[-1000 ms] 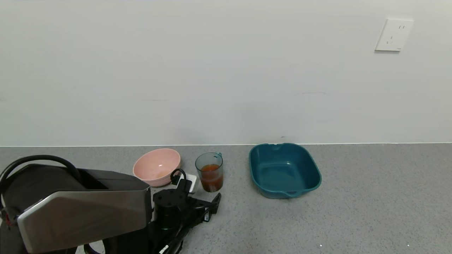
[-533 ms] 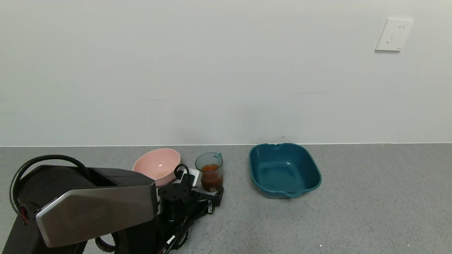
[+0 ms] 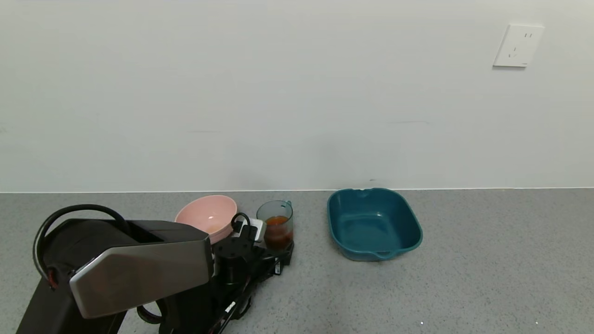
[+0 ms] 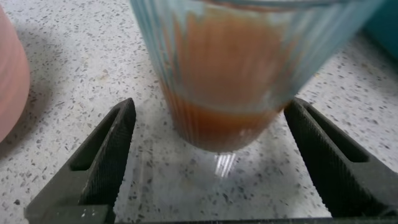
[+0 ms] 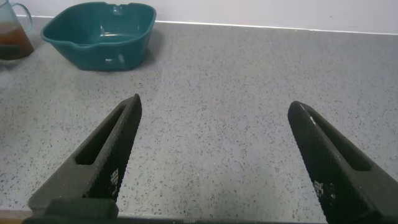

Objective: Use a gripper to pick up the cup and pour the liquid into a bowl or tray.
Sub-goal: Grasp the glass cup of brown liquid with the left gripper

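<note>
The cup (image 3: 275, 224), a pale blue-green ribbed tumbler, stands upright on the grey counter with reddish-brown liquid (image 3: 278, 232) filling its lower half. My left gripper (image 3: 278, 253) is low on the counter right in front of it. In the left wrist view the cup (image 4: 242, 68) fills the frame and its base sits between my open fingers (image 4: 106, 155), which do not touch it. The dark teal tray (image 3: 373, 222) lies to the right of the cup, empty. My right gripper (image 5: 214, 155) is open and empty over bare counter, out of the head view.
A round pink bowl (image 3: 206, 218) sits just left of the cup, close to my left arm. The white wall runs along the back of the counter. The teal tray (image 5: 99, 34) and the cup (image 5: 12, 37) show far off in the right wrist view.
My left arm has moved forward toward the cup, bringing the open gripper up around the cup's base. The cup, bowl and tray have not moved.
</note>
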`<state>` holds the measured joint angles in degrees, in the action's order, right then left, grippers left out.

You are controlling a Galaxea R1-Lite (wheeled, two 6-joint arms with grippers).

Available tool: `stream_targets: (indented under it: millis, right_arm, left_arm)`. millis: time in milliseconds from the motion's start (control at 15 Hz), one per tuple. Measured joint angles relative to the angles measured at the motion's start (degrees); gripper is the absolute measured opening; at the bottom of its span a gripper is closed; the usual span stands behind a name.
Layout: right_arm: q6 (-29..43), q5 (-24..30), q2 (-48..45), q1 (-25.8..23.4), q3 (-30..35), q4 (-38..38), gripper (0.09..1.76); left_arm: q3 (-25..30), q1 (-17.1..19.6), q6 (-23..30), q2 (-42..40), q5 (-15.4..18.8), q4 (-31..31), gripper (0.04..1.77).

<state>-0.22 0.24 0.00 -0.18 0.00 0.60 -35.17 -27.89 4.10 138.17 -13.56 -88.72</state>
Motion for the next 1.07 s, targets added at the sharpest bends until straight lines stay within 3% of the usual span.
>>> stream_targets:
  millis: [1067]
  right_arm:
    - [-0.02, 0.00, 0.00, 0.00, 0.00, 0.02, 1.71]
  left_arm:
    - [-4.33, 0.13, 0.00, 1.63, 0.11, 0.02, 1.72]
